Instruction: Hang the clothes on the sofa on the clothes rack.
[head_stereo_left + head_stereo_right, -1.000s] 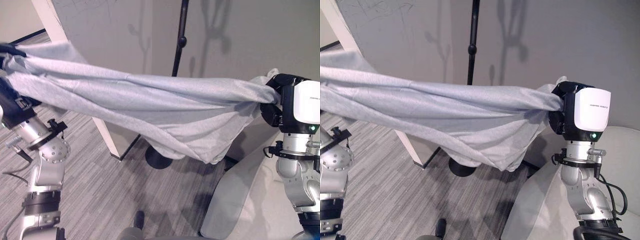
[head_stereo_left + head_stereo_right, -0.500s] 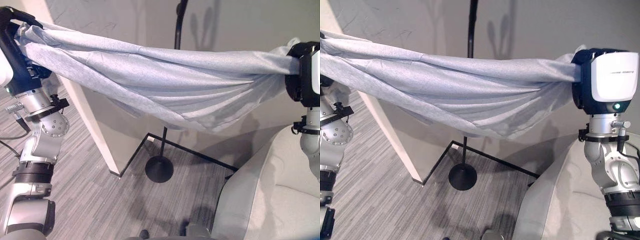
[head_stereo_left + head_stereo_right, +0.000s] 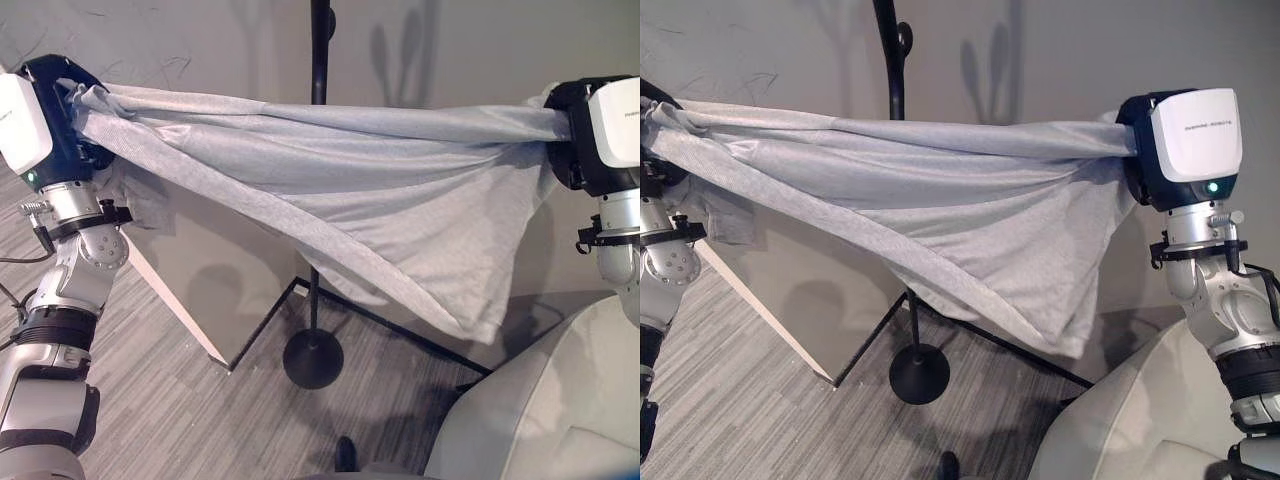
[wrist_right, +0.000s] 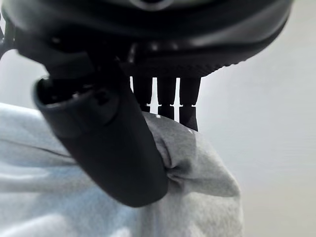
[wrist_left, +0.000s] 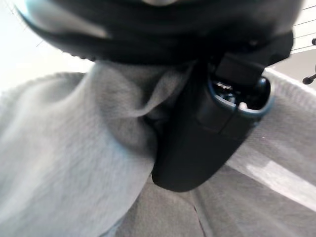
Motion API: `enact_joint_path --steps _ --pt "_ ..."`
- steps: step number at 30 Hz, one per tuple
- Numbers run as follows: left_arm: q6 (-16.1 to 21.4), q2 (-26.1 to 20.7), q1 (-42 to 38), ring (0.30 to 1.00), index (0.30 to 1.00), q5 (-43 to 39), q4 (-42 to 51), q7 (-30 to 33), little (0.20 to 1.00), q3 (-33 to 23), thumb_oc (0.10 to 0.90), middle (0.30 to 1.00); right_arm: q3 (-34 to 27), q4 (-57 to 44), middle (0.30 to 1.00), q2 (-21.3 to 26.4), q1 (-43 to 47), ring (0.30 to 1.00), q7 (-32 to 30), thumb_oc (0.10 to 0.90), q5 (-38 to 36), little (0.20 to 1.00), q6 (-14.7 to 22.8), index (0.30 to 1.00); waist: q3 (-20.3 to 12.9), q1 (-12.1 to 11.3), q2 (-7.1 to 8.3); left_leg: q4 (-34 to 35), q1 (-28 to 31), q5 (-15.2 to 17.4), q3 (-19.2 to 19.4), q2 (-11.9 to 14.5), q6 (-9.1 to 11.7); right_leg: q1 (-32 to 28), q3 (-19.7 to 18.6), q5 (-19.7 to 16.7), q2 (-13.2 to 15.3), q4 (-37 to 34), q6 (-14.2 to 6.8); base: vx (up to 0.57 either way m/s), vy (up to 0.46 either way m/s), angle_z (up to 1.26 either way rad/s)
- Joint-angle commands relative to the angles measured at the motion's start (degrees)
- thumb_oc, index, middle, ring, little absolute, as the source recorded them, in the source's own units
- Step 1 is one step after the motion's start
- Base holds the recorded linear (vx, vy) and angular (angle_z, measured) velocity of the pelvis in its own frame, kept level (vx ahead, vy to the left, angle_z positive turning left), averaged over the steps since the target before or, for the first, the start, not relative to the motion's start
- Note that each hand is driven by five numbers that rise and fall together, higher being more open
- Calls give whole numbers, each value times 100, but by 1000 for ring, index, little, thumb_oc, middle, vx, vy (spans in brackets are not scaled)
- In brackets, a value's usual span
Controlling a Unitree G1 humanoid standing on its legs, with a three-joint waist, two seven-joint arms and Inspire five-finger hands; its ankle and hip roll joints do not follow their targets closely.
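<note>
A pale grey garment (image 3: 360, 190) is stretched wide between my two hands, held high in front of the wall, its lower part sagging in folds. My left hand (image 3: 62, 110) is shut on one bunched end, its thumb (image 5: 207, 133) pressed into the cloth. My right hand (image 3: 1145, 150) is shut on the other end, with the thumb (image 4: 113, 148) clamped over the fabric. The black clothes rack pole (image 3: 320, 50) rises behind the garment, and its round base (image 3: 312, 360) stands on the floor below.
A light grey sofa (image 3: 540, 420) fills the lower right. A white partition panel (image 3: 185, 270) stands at the left behind the cloth, on a black floor frame (image 3: 400, 325). Striped grey carpet (image 3: 180, 420) lies below.
Both hands have lifted the garment and drawn it tighter. The camera has tilted up, and the rack's pole still shows above the cloth and its base below.
</note>
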State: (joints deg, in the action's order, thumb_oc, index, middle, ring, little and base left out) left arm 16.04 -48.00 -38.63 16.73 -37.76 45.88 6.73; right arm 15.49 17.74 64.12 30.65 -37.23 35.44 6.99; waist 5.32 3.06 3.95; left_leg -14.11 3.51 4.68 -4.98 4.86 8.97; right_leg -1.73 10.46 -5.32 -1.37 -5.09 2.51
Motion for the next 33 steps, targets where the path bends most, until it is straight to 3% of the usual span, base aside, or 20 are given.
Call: enact_joint_path --steps 1,5,6,7,8,9,10,13,23,29,30,31,33 --pt "-205 -607 -884 300 300 -725 -422 116 300 -52 400 300 -276 335 300 575 664 300 -257 400 -380 300 -183 300 -496 -124 178 -623 -174 -169 429 -155 -486 -3 -83 196 324 48 -751 -2 1 26" --pt "-205 -608 -882 300 300 -725 -422 115 300 -55 400 300 -271 337 300 575 670 300 -257 400 -380 300 -183 300 -497 -121 176 -624 -176 -168 428 -155 -486 -2 -82 196 324 48 -750 64 9 15" --pt "-228 -743 -1235 300 300 -862 -671 -158 300 309 400 300 -156 505 300 800 815 300 -244 400 -408 300 -197 300 -309 -263 252 117 -939 -38 610 -189 -647 -234 -264 413 393 9 -778 299 73 10" --pt "-212 -809 -1256 300 300 -893 -650 -181 300 340 400 300 -140 606 300 832 841 300 -262 400 -411 300 -197 300 -295 -342 220 443 -1066 -272 459 -256 -628 -233 -317 415 359 9 -771 449 111 18" --pt "-182 -881 -1291 300 300 -935 -549 -176 300 360 400 300 -34 856 300 813 986 300 -297 400 -475 300 -197 300 -260 -522 190 1140 -1403 -705 133 -370 -570 -325 -438 545 265 9 -746 267 86 12" --pt "-191 -895 -1300 300 300 -881 -510 -197 300 464 400 300 82 1051 300 876 1060 300 -305 400 -456 300 -240 300 -219 -569 175 1409 -1550 -858 43 -390 -546 -375 -476 613 217 9 -732 361 86 -13" --pt "-257 -916 -1220 300 300 -903 -578 -217 300 404 400 300 178 1032 300 809 1226 300 -201 400 -521 300 -284 300 -328 -554 100 1793 -1295 -1038 -65 -340 -519 -428 -559 677 139 9 -731 288 88 -42" --pt "-256 -907 -1049 300 300 -832 -780 -279 300 373 400 300 273 1122 300 728 1272 300 -204 400 -597 300 -313 300 -502 -488 33 1830 -1078 -1176 -91 -351 -520 -568 -606 745 216 9 -742 207 86 -49" --pt "-416 -1042 -754 300 300 -913 -1932 -859 300 646 400 300 802 1560 300 516 1573 300 56 400 -820 300 -233 300 -746 -502 59 1911 -600 -927 139 -487 -661 -626 -753 713 431 38 -841 160 104 -10" --pt "-484 -318 254 300 300 -883 -1907 -1309 300 315 400 300 373 781 300 181 777 300 468 400 -590 300 -265 300 -737 -476 97 1911 -469 -774 174 -570 -778 -620 -794 722 502 82 -887 63 60 -11" --pt "-442 41 558 300 300 -943 -2008 -1443 300 241 400 300 218 598 300 -55 476 300 557 400 -582 300 -217 300 -714 -465 125 1911 -452 -744 180 -574 -798 -606 -798 720 519 81 -898 24 20 -8" --pt "-441 43 569 300 300 -941 -2001 -1443 300 245 400 300 189 575 300 -53 436 300 564 400 -576 300 -221 300 -723 -471 128 1911 -451 -742 179 -575 -798 -607 -798 720 520 79 -899 36 38 -8" --pt "-391 717 1085 300 300 -1070 -1653 -1508 300 82 400 300 -57 107 300 -420 -157 300 716 400 -485 300 -189 300 -658 -467 163 1911 -469 -764 180 -578 -827 -535 -799 665 529 82 -906 -5 25 -6"
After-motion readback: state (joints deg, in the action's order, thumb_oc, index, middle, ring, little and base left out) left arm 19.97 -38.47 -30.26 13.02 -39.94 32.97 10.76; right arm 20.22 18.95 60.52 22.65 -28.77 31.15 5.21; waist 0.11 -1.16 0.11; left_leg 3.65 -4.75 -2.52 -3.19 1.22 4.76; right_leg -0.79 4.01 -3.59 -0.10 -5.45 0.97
